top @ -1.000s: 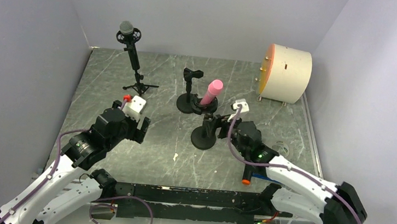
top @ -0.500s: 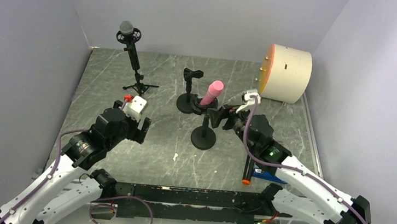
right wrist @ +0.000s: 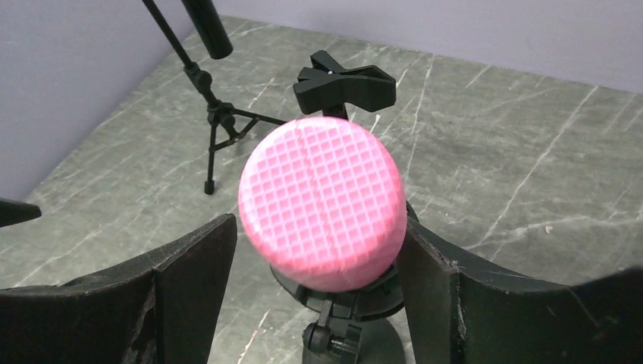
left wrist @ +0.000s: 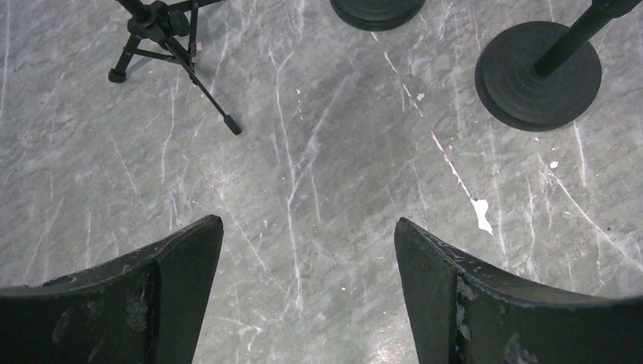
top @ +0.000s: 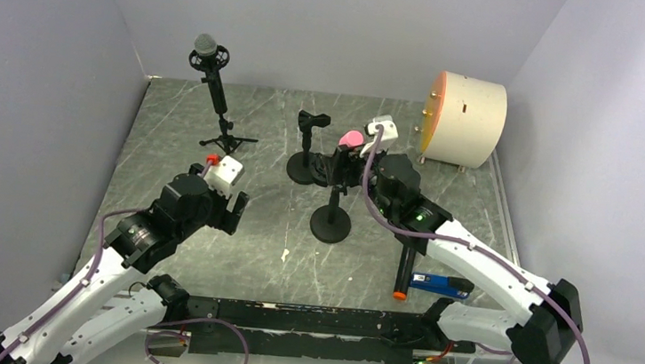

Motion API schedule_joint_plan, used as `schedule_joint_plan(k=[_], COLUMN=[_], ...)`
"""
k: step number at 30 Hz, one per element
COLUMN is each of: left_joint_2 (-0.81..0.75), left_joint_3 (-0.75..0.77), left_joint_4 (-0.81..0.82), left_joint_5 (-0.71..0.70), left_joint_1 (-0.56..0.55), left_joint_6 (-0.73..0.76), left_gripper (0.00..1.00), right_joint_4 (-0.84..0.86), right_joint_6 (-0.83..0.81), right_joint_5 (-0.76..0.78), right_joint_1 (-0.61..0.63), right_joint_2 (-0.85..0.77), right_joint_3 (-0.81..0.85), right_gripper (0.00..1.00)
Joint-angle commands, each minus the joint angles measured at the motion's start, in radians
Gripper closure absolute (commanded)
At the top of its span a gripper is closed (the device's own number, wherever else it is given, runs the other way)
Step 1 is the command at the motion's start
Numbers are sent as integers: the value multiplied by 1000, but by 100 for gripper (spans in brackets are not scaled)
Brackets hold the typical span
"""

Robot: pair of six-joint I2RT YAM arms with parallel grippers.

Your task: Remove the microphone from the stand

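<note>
A pink microphone (top: 352, 138) sits tilted in the clip of a black round-base stand (top: 331, 226) at mid-table. In the right wrist view its gridded pink head (right wrist: 321, 201) fills the gap between my fingers. My right gripper (top: 346, 155) (right wrist: 315, 227) is open, one finger on each side of the head. The right finger (right wrist: 432, 280) is close against it and the left finger (right wrist: 189, 280) stands slightly apart. My left gripper (top: 234, 207) (left wrist: 307, 227) is open and empty over bare table at the left.
An empty clip stand (top: 309, 145) stands just behind the pink microphone. A grey-headed black microphone on a tripod (top: 213, 73) is at the far left. A cream drum (top: 468, 117) is at the far right. An orange-tipped marker (top: 402, 270) and a blue object (top: 438, 285) lie near the front.
My right gripper has risen from the stand's pole and moved back and left, so that it brackets the pink head. The left arm has barely moved.
</note>
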Motion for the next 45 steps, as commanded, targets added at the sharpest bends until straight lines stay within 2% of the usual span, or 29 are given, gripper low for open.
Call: schedule_joint_plan(k=[1,3,6,10,17,24,27,29,32,34,37,40,45], left_joint_2=[10,9,6,8,4,-1,1,2,22,46,99,200,428], left_joint_3=[38,38,35,38,37,37,35,28,29,15,-112,-210,-234], left_joint_4=[7,8,10,7,8,10,13,48,135,255,619,948,1228], left_joint_5=[17,16,18,16,14,13,22,102,254,365,552,597,592], left_joint_1=[5,6,5,5,5,5,5,7,7,7,4,-10,-83], left_joint_6=[-1,-1,-1,-1,-1,-1,-1,33,25,-38,-114,-160,-182], left_gripper=[12,12,12,12,12,12,12,12,11,11,13,13,13], right_joint_4=[20,51,79,59,58,74,72,79,79,62,65,74,74], right_joint_6=[-42,-51,-59,-65,-73,-86,-86,-88,-80,-71,-53,-39,-23], right_joint_5=[51,56,57,63,66,60,60,64,65,63,56,56,29], right_joint_1=[0,0,0,0,0,0,0,0,0,0,0,0,0], right_joint_2=[35,45,58,78,71,58,57,55,61,66,61,48,48], right_joint_3=[81,76,77,99,92,87,93,89,90,98,87,74,73], right_gripper=[23,26,36,42,58,87,89,89,89,90,89,89,89])
